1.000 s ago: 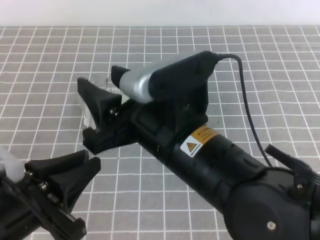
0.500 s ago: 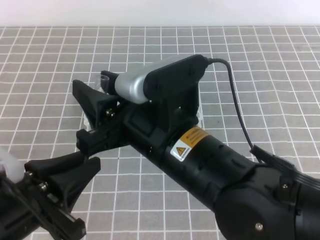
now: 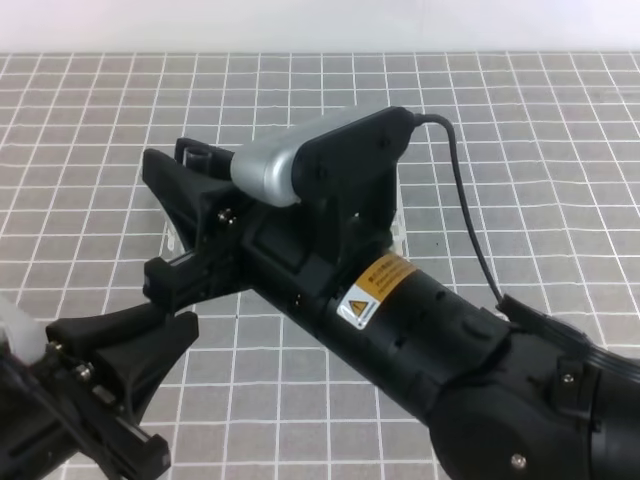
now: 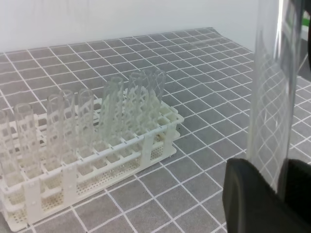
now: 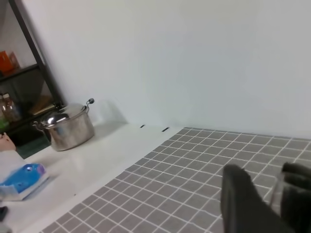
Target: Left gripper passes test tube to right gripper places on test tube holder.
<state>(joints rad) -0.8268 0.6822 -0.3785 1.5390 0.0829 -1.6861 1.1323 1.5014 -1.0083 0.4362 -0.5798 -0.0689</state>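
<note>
In the left wrist view the test tube (image 4: 270, 97) stands upright and very close, its lower end pinched between the black fingers of my left gripper (image 4: 274, 190). The white test tube holder (image 4: 146, 147) sits on the gridded mat to the left, with several clear tubes upright in it. In the high view my left gripper (image 3: 180, 322) is at the bottom left. My right gripper (image 3: 152, 222) hangs just above it with its jaws closed around the upper part of the tube. The right arm hides most of the holder (image 3: 399, 228). The right wrist view shows two dark fingertips (image 5: 240, 201) with a faint clear streak between them.
The grey mat with white grid lines covers the table. Beyond its far edge in the right wrist view are a steel pot (image 5: 68, 128), a blue and white packet (image 5: 22, 180) and a dark shelf (image 5: 29, 73) against the wall.
My right gripper has slid left and a little down in the high view, closer to the left gripper. The left gripper has stayed put.
</note>
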